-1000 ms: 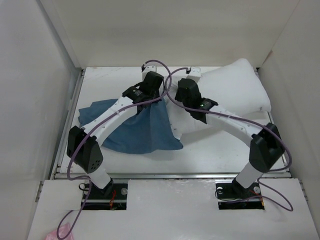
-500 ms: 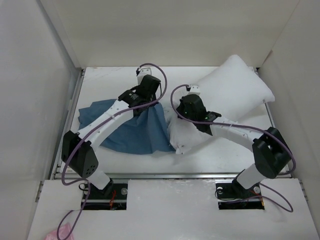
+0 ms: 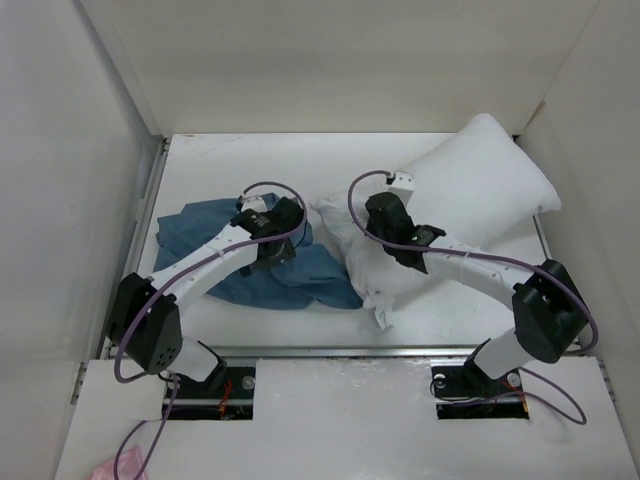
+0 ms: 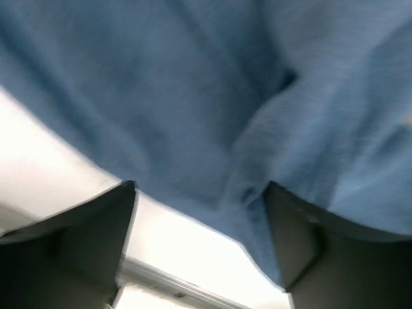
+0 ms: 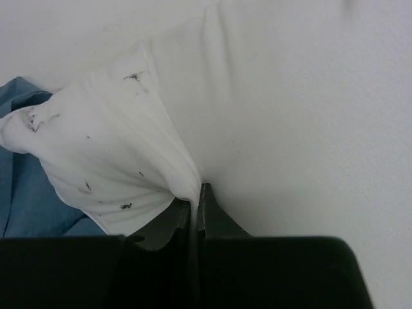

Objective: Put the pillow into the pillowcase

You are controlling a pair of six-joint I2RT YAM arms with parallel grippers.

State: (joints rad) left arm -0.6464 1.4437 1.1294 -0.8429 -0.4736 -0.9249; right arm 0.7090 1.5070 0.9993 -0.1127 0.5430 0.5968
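The pillowcase is a crumpled blue heap on the left half of the table. My left gripper hangs low over its right part, open; in the left wrist view its fingers stand wide apart, with the blue pillowcase just beyond them and a cloth edge by the right finger. The plump white pillow lies slantwise at the right, its near corner beside the pillowcase. My right gripper is shut on a pinched fold of the pillow, and this gripper shows the fold between its tips.
White enclosure walls rise at the left, back and right, and the pillow's far end leans toward the right wall. A metal rail runs along the table's near edge. Purple cables loop above both wrists.
My left gripper opened and let go of the pillowcase, which dropped from a raised drape into a heap as the arm came down and nearer. The right gripper dragged the pillow's corner nearer.
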